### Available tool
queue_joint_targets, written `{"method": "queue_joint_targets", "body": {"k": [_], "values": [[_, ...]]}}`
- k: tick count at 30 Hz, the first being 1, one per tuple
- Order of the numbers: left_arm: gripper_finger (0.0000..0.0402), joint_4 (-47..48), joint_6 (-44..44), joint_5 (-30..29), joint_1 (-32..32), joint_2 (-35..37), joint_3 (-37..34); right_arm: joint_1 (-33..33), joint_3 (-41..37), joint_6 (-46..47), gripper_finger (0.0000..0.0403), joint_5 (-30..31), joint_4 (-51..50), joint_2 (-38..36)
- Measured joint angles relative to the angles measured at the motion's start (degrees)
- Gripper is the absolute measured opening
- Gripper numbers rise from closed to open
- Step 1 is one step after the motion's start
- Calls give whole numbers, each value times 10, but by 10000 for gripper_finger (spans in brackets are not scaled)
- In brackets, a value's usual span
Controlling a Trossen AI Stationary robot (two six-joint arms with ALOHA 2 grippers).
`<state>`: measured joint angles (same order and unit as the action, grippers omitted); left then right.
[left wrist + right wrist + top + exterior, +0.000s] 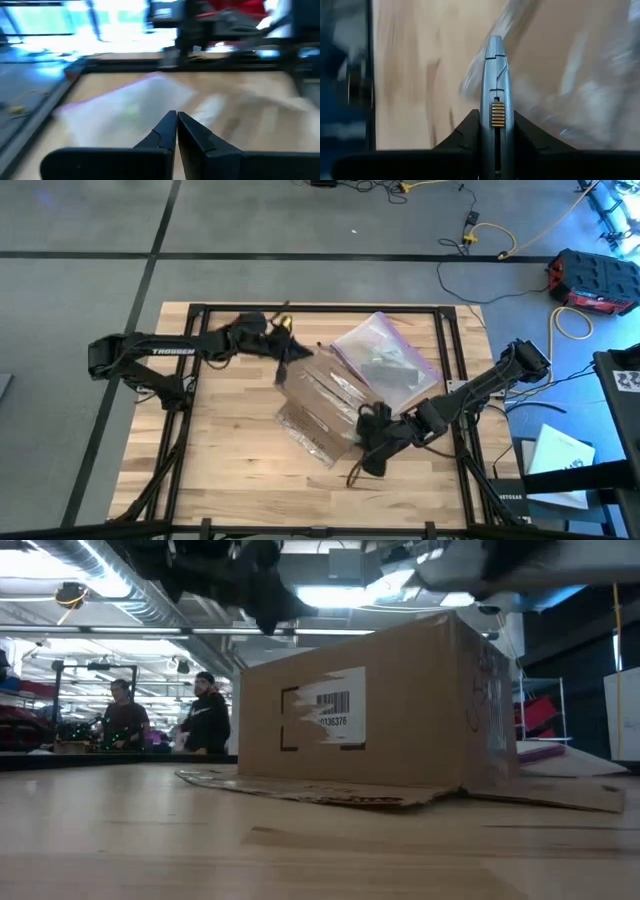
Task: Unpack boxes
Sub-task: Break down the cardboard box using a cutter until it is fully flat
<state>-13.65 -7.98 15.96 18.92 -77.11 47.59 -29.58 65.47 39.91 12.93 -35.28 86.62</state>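
Wooden table (220, 450) carries the box (322, 412) at its middle beside a plastic bag (385, 360), the left gripper (176, 122) empty and pressed together above, while the right gripper (493, 132), clamping a grey knife (493, 80), should slice the tape shallowly.

You had a pale wooden worktop (230, 450) of butcher-block planks, framed by a black metal rail. A clear plastic bag (385, 365) with a purple zip edge lay toward the far right of the worktop, holding something dark and indistinct. A slim grey knife-like tool (494, 95) with a gold ribbed slider pointed out over the wood. On the grey floor beyond ran a yellow cable (520, 235), near a red and black case (592, 280). Behind the worktop, two people (165, 718) stood together in the room.
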Motion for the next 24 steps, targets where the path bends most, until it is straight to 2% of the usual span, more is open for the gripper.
{"method": "queue_joint_targets", "body": {"k": [3,5,9,12,21,24], "values": [[0,-2,3,-2,68,-5,0,0,-1,-32,55,-43,16,18],[0,-6,10,6,113,-18,1,0,0,-52,55,-56,66,32],[0,-18,22,84,186,-67,0,3,0,-58,55,-60,145,69],[0,-40,44,138,214,-122,10,5,0,-57,55,-61,169,90],[0,-65,77,275,187,-292,158,5,0,-35,55,-55,220,130],[0,-61,80,287,169,-328,196,5,0,-27,55,-50,213,135]]}}
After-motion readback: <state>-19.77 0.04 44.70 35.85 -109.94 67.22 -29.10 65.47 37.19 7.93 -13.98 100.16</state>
